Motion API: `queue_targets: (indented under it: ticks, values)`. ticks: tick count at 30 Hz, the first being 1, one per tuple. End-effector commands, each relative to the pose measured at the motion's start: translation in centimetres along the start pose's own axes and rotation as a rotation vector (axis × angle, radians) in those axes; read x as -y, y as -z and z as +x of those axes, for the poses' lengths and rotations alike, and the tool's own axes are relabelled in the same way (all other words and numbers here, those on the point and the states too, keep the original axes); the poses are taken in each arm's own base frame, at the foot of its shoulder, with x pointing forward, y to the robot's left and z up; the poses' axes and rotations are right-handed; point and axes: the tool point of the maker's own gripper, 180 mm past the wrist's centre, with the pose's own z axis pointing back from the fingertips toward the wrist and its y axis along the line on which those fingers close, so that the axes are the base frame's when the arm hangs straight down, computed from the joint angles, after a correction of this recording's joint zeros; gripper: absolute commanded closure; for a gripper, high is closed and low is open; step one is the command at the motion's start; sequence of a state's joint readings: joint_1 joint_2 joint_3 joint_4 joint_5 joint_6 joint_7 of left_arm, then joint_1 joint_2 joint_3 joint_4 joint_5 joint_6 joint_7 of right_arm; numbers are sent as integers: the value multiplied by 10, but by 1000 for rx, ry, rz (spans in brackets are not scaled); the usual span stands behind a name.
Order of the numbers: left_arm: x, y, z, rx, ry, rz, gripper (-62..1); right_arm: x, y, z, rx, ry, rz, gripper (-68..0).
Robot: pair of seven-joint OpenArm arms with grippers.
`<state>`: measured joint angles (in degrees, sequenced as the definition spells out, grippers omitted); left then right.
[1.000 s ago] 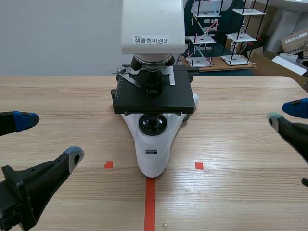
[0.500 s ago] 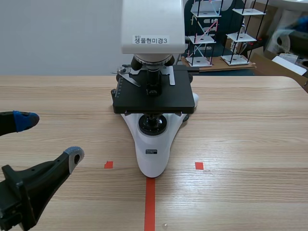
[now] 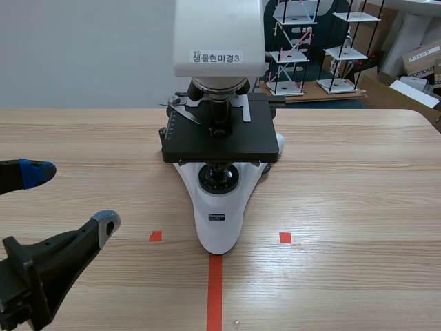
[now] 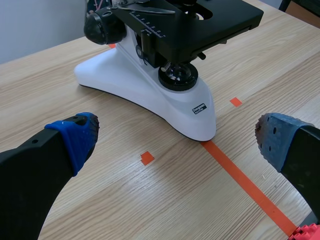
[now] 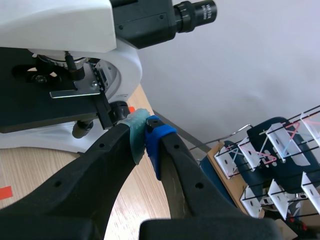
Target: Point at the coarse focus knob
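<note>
- Scene view: a microscope [image 3: 219, 207] stands mid-table [image 3: 358, 207], its white foot toward the near edge and resting on the far end of a red tape line [image 3: 214, 289]
- Its black stage [image 3: 219, 141] sits above the foot, and the white head carries a label [image 3: 216, 58]
- The left gripper [image 3: 70, 197] hangs low at the near left, well apart from the microscope, with its fingers spread wide and nothing between them
- Wire racks [image 3: 342, 52] stand beyond the table's far right
- Left wrist view: the gripper's two pads [image 4: 75, 135] are wide apart over bare wood, with the foot's tip just ahead of the gap
- The black focus knob [image 4: 104, 27] sits on the microscope's left side, at the far end of the foot and beside the stage, well apart from this gripper
- Right wrist view: the right gripper [image 5: 146, 132] has its fingers pressed together on nothing
- Its tips point at the microscope's right side, where the right focus knob [image 5: 118, 109] shows just past them under the stage; whether they touch it cannot be told
- An eyepiece [image 5: 197, 11] juts out above
</note>
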<state>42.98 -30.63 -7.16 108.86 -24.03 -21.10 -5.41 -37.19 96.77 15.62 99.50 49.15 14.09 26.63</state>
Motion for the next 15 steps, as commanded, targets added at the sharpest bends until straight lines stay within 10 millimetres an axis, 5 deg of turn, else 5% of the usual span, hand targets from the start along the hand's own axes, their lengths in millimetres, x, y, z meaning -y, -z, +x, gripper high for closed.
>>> queue_targets:
  ticks: [1,8,15]
  values:
    - [4,1,11,37,0,-10,-623,5,-4,3,38,21,-43,-18]
    - [4,1,11,37,0,-10,-623,22,-34,-17,65,77,-215,-18]
    - [4,1,11,37,0,-10,-623,38,-43,-25,3,98,-276,-18]
